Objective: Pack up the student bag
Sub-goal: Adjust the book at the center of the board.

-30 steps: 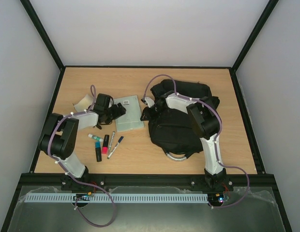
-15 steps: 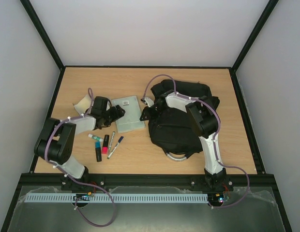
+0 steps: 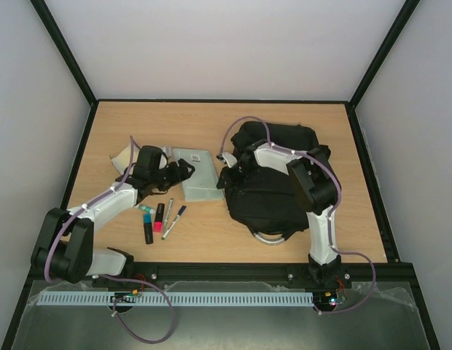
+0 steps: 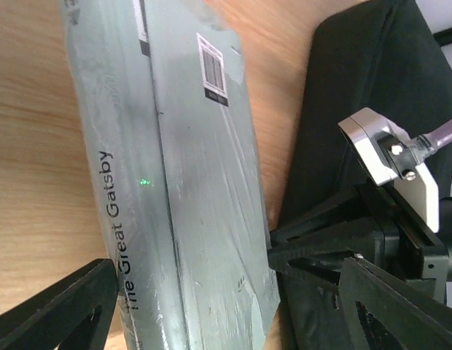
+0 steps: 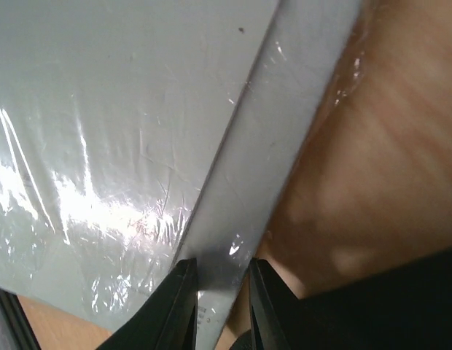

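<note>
The black student bag [image 3: 273, 200] lies at the right of the table, its grey handle [image 3: 270, 238] towards me. A grey-green wrapped book, "The Great Gatsby" [image 3: 199, 179], lies just left of it. My right gripper [image 3: 224, 177] is shut on the book's right edge; in the right wrist view its fingers [image 5: 181, 306] pinch the book [image 5: 102, 109] beside the bag [image 5: 401, 306]. My left gripper [image 3: 182, 171] is open at the book's left end. In the left wrist view its fingers [image 4: 58, 313] stand wide on either side of the book [image 4: 189, 182], with the bag [image 4: 357, 109] behind.
Several pens and markers [image 3: 159, 216] lie on the wood in front of the book. A pale curved object [image 3: 124, 154] sits at the back left, behind the left arm. The right gripper's body [image 4: 390, 157] shows close by in the left wrist view.
My left arm has stretched out and its gripper has moved right to the book's left end. The book has turned slightly and the right gripper has shifted a little with it.
</note>
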You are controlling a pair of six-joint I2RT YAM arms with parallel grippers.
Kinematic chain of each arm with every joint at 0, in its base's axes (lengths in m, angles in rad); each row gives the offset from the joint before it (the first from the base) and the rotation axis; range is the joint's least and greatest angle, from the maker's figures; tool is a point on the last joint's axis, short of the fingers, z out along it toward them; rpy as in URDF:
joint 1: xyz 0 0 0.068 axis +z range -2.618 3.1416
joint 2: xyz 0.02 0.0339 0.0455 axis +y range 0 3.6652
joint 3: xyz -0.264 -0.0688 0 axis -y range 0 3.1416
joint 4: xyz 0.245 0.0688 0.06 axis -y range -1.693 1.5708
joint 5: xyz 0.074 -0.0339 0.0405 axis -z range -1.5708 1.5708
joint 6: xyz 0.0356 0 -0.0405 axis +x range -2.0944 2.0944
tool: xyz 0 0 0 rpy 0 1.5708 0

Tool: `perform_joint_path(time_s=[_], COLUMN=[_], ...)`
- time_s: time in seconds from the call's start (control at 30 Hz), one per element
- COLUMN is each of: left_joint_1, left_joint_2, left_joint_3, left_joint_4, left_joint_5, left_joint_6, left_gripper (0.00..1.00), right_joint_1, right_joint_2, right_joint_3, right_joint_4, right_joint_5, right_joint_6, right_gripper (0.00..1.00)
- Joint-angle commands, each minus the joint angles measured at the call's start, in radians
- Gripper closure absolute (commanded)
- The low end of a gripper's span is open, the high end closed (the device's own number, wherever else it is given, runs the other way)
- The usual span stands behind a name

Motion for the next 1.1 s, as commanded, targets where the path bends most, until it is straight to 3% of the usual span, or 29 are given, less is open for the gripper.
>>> perform_joint_path(time_s=[0.0,0.37,0.63,0.87,1.07], left_joint_1=[-0.055,-0.115,-0.114,-0.074,-0.027], left_joint_2=[-0.016,-0.146,-0.174,-0.108,0.016], left_joint_3=[-0.041,-0.214,-0.157,-0.131,-0.098], left_joint_4=[0.003,0.026,-0.131,-0.142,-0.091], left_joint_5=[0.14,0.057,-0.052,-0.028,0.006], left_joint_6=[-0.025,-0.093,-0.003,0.017,0.041], left_gripper=[0.14,0.14,0.1,0.08,0.1], right_joint_1=[0.049,0.048,0.049,0.049,0.048], right_joint_2=[-0.077,-0.151,-0.182,-0.193,-0.16], right_joint_3=[-0.106,-0.291,-0.308,-0.294,-0.246], right_joint_4=[-0.146,-0.166,-0.137,-0.13,-0.129], right_joint_5=[-0.007,0.045,0.082,0.103,0.112], right_joint_6=[-0.036,-0.098,-0.091,-0.072,-0.049], right_gripper=[0.79,0.79,0.75,0.51,0.36])
